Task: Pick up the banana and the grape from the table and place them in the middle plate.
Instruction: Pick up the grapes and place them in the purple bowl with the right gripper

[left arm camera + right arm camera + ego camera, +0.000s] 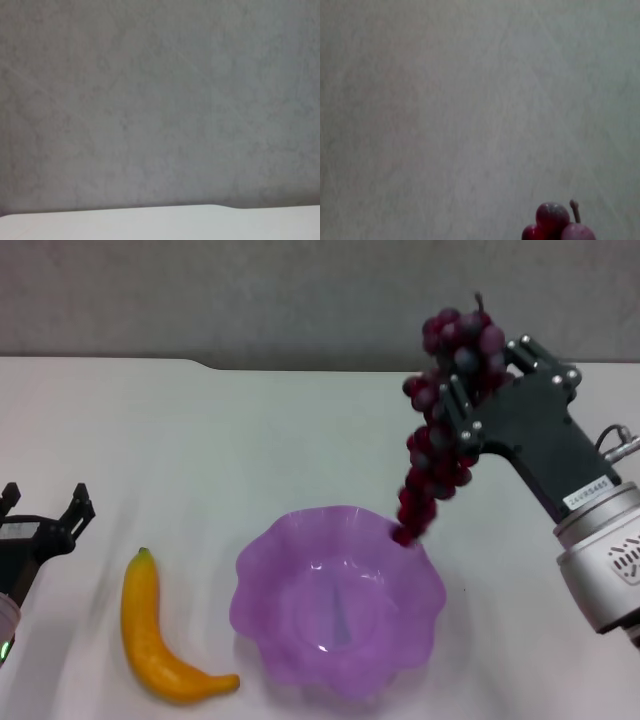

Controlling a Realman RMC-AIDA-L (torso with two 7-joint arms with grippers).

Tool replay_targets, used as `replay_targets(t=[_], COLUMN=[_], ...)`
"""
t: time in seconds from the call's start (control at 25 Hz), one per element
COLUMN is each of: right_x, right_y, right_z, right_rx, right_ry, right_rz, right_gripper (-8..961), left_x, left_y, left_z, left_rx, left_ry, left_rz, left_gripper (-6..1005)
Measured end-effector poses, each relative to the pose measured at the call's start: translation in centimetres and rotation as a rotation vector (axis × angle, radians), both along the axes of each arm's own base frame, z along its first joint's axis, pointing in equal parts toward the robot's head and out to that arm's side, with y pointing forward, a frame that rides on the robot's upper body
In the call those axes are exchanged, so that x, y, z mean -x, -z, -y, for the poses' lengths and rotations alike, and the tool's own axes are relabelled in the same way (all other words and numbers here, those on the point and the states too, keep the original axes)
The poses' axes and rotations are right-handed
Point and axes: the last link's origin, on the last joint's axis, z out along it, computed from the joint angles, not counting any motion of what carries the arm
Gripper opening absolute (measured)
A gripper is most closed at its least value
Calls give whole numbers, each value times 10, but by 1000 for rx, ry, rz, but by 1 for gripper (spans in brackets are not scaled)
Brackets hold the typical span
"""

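My right gripper (487, 380) is shut on the grape bunch (440, 430) and holds it in the air, its lower end hanging over the far right rim of the purple plate (340, 605). The bunch's top also shows in the right wrist view (555, 225). The yellow banana (160, 640) lies on the white table (200, 440) to the left of the plate. My left gripper (45, 512) is open and empty at the left edge, left of the banana and apart from it.
The table's far edge with its notch (200, 362) meets a grey wall (250, 290). The left wrist view shows only that wall (160, 100) and a strip of table (150, 225).
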Motion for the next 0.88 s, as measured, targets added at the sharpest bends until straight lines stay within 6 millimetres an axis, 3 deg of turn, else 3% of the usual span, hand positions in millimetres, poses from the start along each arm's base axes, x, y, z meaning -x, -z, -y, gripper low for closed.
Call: replay_targets(t=[0.36, 0.88], right_x=[28, 28], right_y=[-8, 35], right_z=[-1, -22], right_rx=[-12, 218], right_ry=[-72, -34], right_rz=[-11, 15], right_gripper=[409, 408], left_x=[1, -3], left_y=[3, 5], left_z=[-1, -3], left_rx=[18, 22], left_ry=[-15, -4], left_rz=[1, 4], left_gripper=[893, 894])
